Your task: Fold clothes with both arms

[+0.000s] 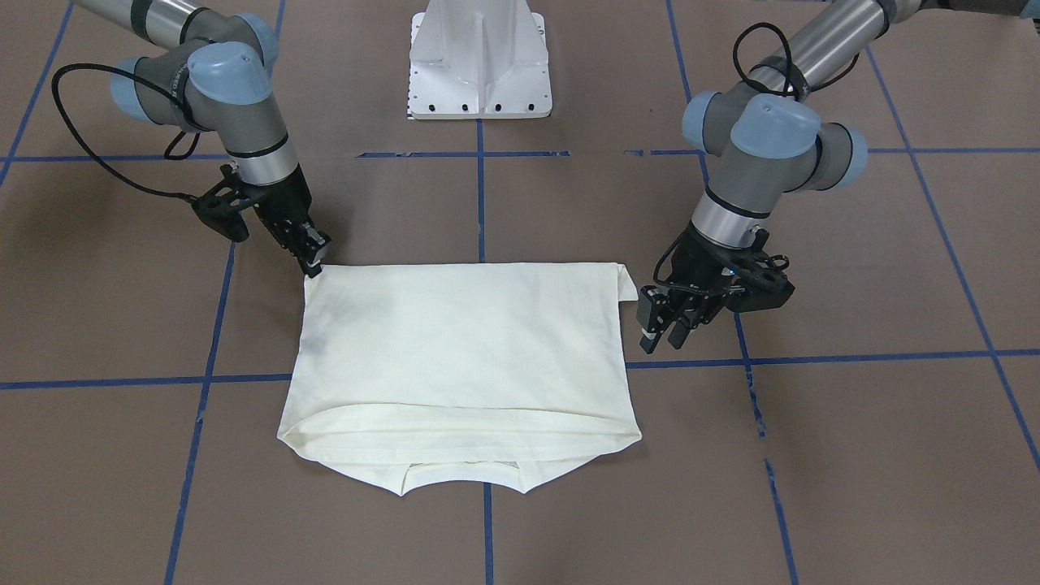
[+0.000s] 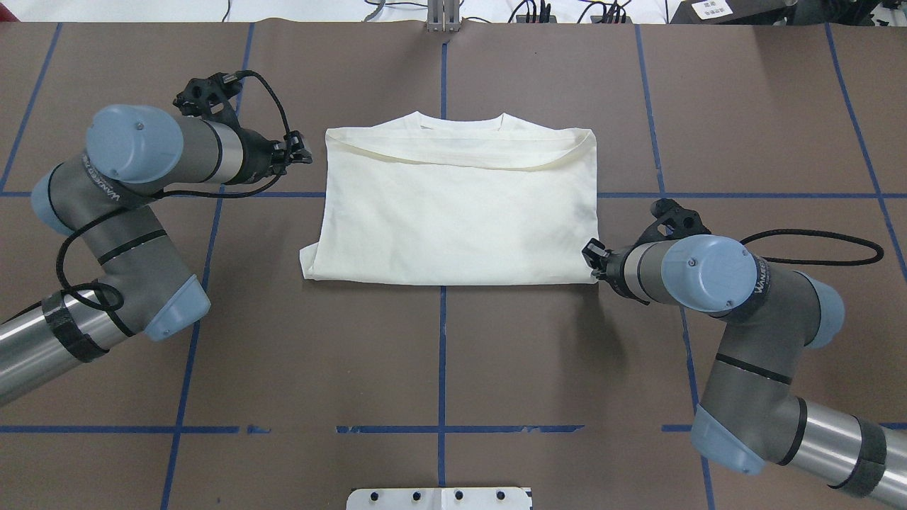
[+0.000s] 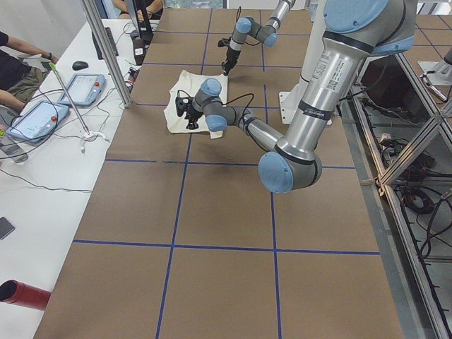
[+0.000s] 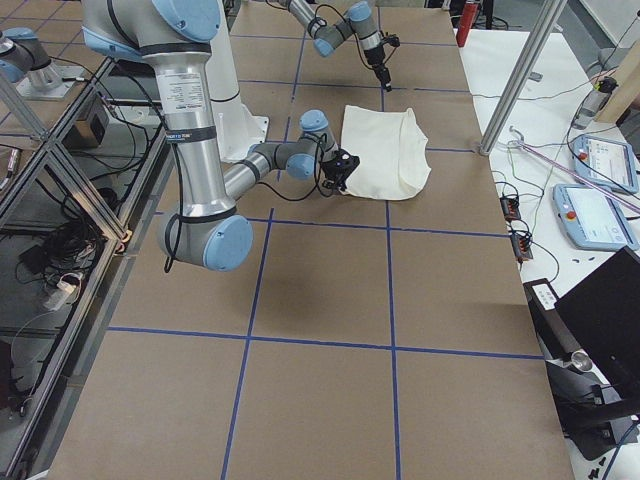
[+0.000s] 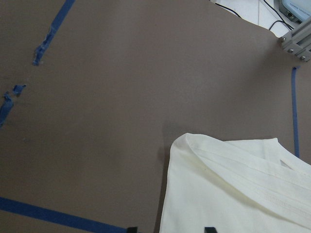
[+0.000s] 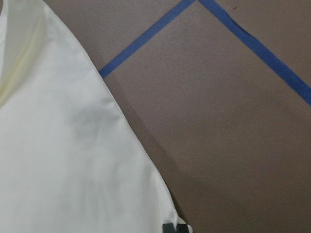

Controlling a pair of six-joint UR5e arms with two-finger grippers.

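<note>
The folded cream T-shirt [image 2: 453, 212] lies flat on the brown table [image 2: 439, 354], its collar [image 2: 460, 124] at 12 o'clock in the overhead view. The right gripper [image 1: 314, 262] pinches the shirt's 4 o'clock corner, a contact seen closest in the right wrist view. The left gripper [image 1: 662, 329] hangs just off the 10 o'clock corner, and the left wrist view shows its fingertips [image 5: 209, 229] spread apart.

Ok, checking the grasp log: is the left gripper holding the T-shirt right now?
No, the left gripper hangs open beside the T-shirt's edge, apart from the cloth.
</note>
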